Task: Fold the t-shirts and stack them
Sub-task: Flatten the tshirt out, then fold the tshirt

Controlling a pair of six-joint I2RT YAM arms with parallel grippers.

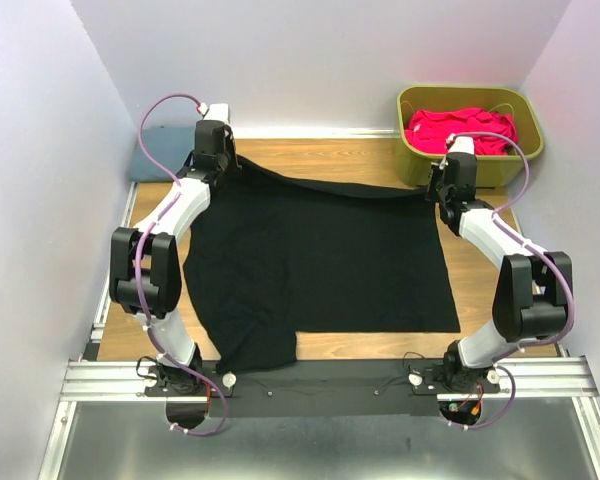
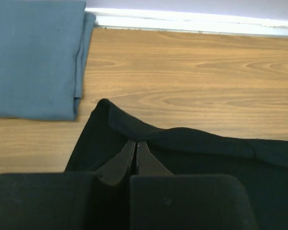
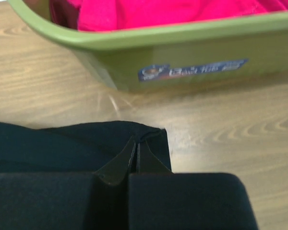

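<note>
- Top external view: the black t-shirt (image 1: 320,260) lies spread over the middle of the wooden table (image 1: 380,345). Its far edge is raised at both corners and sags between them.
- The left gripper (image 2: 136,143) has its fingers pressed together on the far-left corner, the cloth folding over at the tips. The right gripper (image 3: 136,143) is pinched the same way on the far-right corner.
- Both bites look shallow, close to the hem. If one arm pulls faster or higher, I judge that corner could slide out and drop, leaving the fold lopsided.
- The slack far edge is a second risk. Unless the arms keep it taut, the middle may land first and wrinkle under the folded layer.
- A flap of the shirt sticks out at the near-left. Bringing the far edge toward the bases could bunch it or trap it crooked.
- The slate blue-grey t-shirt (image 2: 36,57) lies folded just beside the left corner. A sideways swing there might drag or nudge it.
- The olive-green tub (image 3: 182,33) holds the pink-red t-shirt (image 3: 158,12) and sits near the right gripper. A lift that drifts outward could knock the tub wall.
</note>
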